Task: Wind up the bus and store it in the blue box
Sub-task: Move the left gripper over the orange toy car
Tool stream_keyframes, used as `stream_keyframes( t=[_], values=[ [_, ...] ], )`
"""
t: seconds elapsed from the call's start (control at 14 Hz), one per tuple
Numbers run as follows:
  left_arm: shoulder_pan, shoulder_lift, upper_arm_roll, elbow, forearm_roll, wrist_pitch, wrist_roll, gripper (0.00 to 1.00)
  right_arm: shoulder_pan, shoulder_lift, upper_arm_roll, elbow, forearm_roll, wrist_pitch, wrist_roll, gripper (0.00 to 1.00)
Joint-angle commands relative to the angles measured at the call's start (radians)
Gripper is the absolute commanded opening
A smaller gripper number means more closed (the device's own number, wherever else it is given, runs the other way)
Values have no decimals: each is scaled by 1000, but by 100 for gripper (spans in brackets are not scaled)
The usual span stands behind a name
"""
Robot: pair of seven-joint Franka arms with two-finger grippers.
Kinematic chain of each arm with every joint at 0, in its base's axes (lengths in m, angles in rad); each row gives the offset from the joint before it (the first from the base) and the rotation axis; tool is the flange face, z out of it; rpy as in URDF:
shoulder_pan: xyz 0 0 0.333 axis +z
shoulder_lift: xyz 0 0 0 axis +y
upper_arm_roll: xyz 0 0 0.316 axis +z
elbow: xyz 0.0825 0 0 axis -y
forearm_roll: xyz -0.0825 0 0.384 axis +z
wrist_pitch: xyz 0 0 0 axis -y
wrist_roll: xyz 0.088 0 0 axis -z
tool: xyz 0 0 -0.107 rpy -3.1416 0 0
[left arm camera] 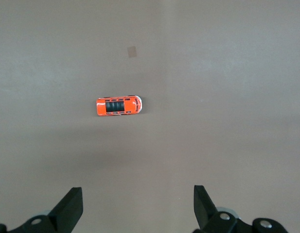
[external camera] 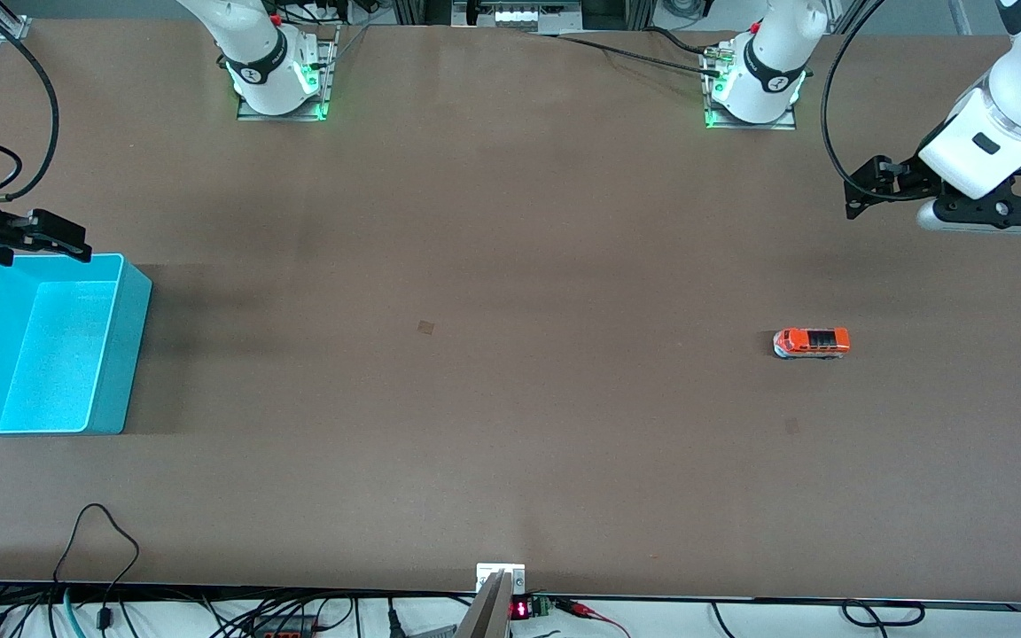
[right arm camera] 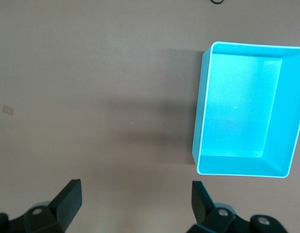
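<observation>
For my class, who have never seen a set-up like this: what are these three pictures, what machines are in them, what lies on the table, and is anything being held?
Two white robot arms stand at a brown table. One picture looks down from a high camera facing them; the other two come from cameras on each arm's wrist.

A small orange toy bus lies toward the left arm's end, and an empty blue box toward the right arm's end.

The left gripper hangs open over the table near the bus. The right gripper hangs open beside the box. Neither holds anything.
</observation>
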Motion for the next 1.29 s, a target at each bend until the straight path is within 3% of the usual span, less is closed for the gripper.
stream_keyframes(
  t=[0.0,0.71,1.21],
  values=[
    [3,-3,3,1,-21,-10,4,100,2,-7,2,1,-8,-2,15,100],
    [2,2,-3,1,-21,-48,2,100,-2,-5,1,1,-4,0,21,100],
    [-3,10,-9,1,-93,-307,8,100,3,-5,2,1,2,0,21,100]
  ],
)
